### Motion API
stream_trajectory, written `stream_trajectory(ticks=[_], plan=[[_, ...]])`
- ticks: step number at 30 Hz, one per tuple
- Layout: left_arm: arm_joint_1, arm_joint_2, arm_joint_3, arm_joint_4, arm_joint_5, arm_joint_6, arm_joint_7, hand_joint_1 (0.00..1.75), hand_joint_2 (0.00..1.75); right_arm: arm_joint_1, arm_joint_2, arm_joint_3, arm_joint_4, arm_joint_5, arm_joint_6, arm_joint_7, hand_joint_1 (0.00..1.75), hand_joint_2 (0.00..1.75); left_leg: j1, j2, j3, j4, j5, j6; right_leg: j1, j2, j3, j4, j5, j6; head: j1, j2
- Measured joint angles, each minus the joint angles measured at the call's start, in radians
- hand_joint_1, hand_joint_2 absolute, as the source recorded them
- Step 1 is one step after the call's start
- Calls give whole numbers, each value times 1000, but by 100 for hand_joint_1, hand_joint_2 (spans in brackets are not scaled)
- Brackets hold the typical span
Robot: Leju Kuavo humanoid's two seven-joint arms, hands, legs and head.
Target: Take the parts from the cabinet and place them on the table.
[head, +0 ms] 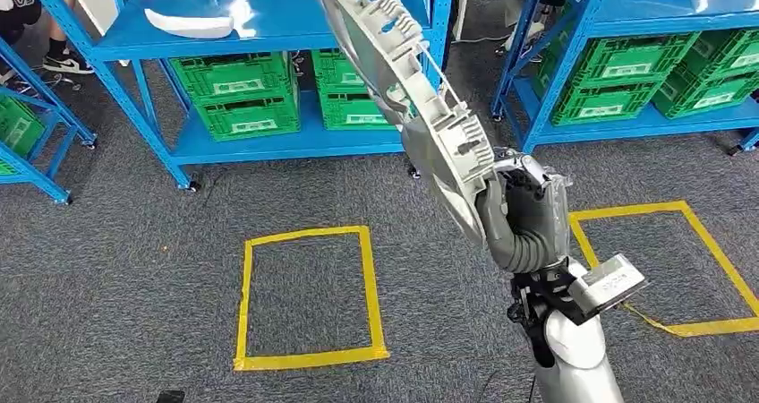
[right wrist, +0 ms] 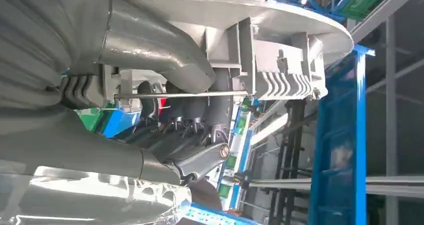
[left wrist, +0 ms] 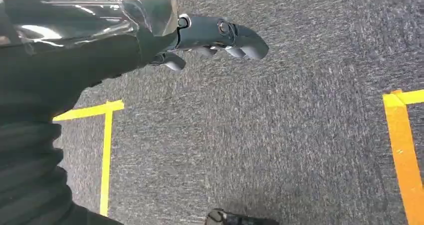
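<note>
The right hand (head: pixel 524 219) is raised in front of the robot and grips the lower end of a large grey moulded part (head: pixel 407 98), with the thumb wrapped over one face and the darker fingers (right wrist: pixel 192 110) closed against the ribbed underside. The part is held tilted, its long body rising up and to the left from the hand, clear of the floor and of the shelving behind it. In the right wrist view the part's smooth curved shell (right wrist: pixel 225 12) lies directly against the thumb (right wrist: pixel 150 45), with ribbed brackets and a thin metal rod visible on its inner side. The left hand (left wrist: pixel 210 40) hangs over the grey carpet (left wrist: pixel 280 145) and holds nothing; its fingers are extended and only slightly curled. On the carpet ahead, a yellow tape square (head: pixel 309 295) lies to the left of the right arm, and a second tape outline (head: pixel 680 269) lies to its right. Beyond these stands a blue rack (head: pixel 268 72) carrying green crates (head: pixel 242 94) on its lower shelf and a white part (head: pixel 188 24) on the shelf above. A second blue rack (head: pixel 644 63) with further green crates stands to the right.
</note>
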Motion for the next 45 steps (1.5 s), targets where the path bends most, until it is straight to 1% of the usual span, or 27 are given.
stream_trajectory(ticks=[1,2,3,4,5,6,7,8,11,16,19,21,28,29,33,34,35,36,37,38,39,40,41,42,43,44,45], plan=[[-1,3,0,1,0,0,1,0,175,-1,-1,-2,-1,0,-2,0,175,175,-6,-2,20,-28,-17,7,6,0,-8,0,3,6,0,0],[-2,3,-1,1,-1,0,1,0,175,-1,-1,-3,-2,0,-5,-1,175,175,-10,-2,16,-39,-15,11,5,1,-14,0,9,15,1,0],[-3,3,-1,1,-2,0,1,0,175,0,-1,-5,-3,0,-5,-2,175,175,-13,-1,10,-40,-15,15,4,1,-17,0,12,19,0,0],[-3,5,-1,2,-2,0,1,0,175,1,-2,-6,-3,0,-6,-2,175,175,-15,-1,7,-41,-16,22,2,1,-21,-1,15,24,0,0],[-3,6,-1,2,-2,1,1,0,175,0,-2,-7,-4,0,-6,-2,175,175,-14,0,7,-51,-10,32,5,1,-21,-4,17,33,0,0],[-3,5,-2,4,-2,2,2,0,175,4,-3,-7,-5,0,-6,-2,175,175,-11,2,14,-63,-6,34,6,0,-22,0,12,31,2,0],[-4,6,-2,6,-2,3,2,0,175,3,-4,-7,-6,-1,-6,-3,175,175,-11,-1,12,-68,1,29,6,1,-20,-15,25,26,5,0],[-4,6,-2,9,-2,3,2,0,175,2,-4,-7,-6,-1,-6,-3,175,175,-17,-2,8,-66,2,33,6,0,-19,-17,22,24,3,0],[-4,8,-1,19,-3,11,3,0,175,5,-5,-7,-6,-1,-6,-4,175,175,-23,-3,2,-63,5,39,0,0,-23,-17,28,34,2,0],[-8,15,-1,35,-3,25,2,0,175,6,-5,-7,-6,-1,-9,-8,175,175,-23,-3,-5,-58,8,43,-1,0,-28,-17,34,42,3,0],[-14,20,-1,42,-5,27,2,0,175,6,-5,-6,-6,-1,-10,-10,175,175,-23,-3,-6,-57,9,45,-1,0,-30,-17,36,44,3,0],[-19,24,-1,46,-6,27,2,0,175,5,-5,-6,-6,-1,-10,-11,175,175,-23,-3,-7,-57,10,45,-1,0,-31,-16,37,42,3,0],[-21,32,-1,63,-6,38,0,0,175,5,-4,-5,-6,-2,-10,-11,175,175,-23,-1,-10,-56,12,43,0,0,-36,-12,38,42,2,0],[-21,34,-1,66,-5,40,0,0,175,5,-3,-5,-6,-2,-10,-11,175,175,-25,-2,-13,-49,10,46,-5,0,-37,-12,40,45,2,0],[-21,41,-1,70,-3,43,0,0,175,4,3,-5,-5,-3,-8,-8,175,175,-26,-2,-18,-44,9,51,-5,0,-41,-11,43,50,2,0],[-21,42,-1,70,-3,43,0,0,175,3,5,-4,-6,-3,-8,-8,175,175,-26,-2,-16,-52,14,57,-3,0,-40,-13,45,54,2,0],[-22,42,-1,71,-3,43,-1,0,175,2,5,-4,-6,-3,-8,-8,175,175,-12,1,-8,-71,26,67,-3,0,-47,-2,36,52,2,0],[-24,41,-1,71,-3,44,-2,0,175,1,4,-4,-6,-3,-8,-8,175,175,-15,2,-7,-77,30,71,-1,0,-66,34,11,45,3,0],[-25,41,-1,72,-3,44,-2,0,175,-2,4,-3,-6,-3,-8,-8,175,175,-16,3,-10,-76,33,74,-1,1,-97,104,-26,36,4,0],[-25,41,-1,74,-3,44,-2,0,175,-1,3,-3,-6,-3,-8,-8,175,175,-16,3,-13,-76,33,74,-2,1,-134,191,-63,31,3,0],[-24,41,-1,74,-3,44,-2,0,175,0,3,-3,-5,-4,-8,-8,175,175,-17,3,-15,-75,34,73,-2,1,-173,278,-96,29,3,0],[-24,42,-1,75,-3,44,-2,0,175,1,3,-3,-3,-4,-8,-8,175,175,-17,3,-18,-74,35,71,-3,1,-195,332,-111,34,3,0],[-24,41,-1,76,-3,44,-2,0,175,1,2,-3,-1,-4,-8,-8,175,175,-17,2,-19,-72,36,70,-6,1,-190,330,-106,42,3,0],[-24,40,-1,78,-3,44,-2,0,175,1,2,-3,-1,-4,-8,-8,175,175,-16,1,-21,-68,36,69,-9,0,-163,283,-87,53,3,0],[-24,39,-1,80,-3,44,-2,0,175,1,2,-3,-1,-3,-8,-8,175,175,-14,0,-24,-62,34,64,-13,0,-108,181,-50,67,3,0],[-24,39,-1,82,-3,44,-2,0,175,-1,2,-3,-1,-3,-8,-8,175,175,-12,-1,-27,-53,31,58,-17,-1,-55,84,-19,77,4,0],[-24,40,-1,82,-3,44,-2,0,175,-4,2,-3,-1,-4,-8,-8,175,175,-13,-1,-33,-42,26,50,-20,-3,-25,18,-15,73,4,0]])
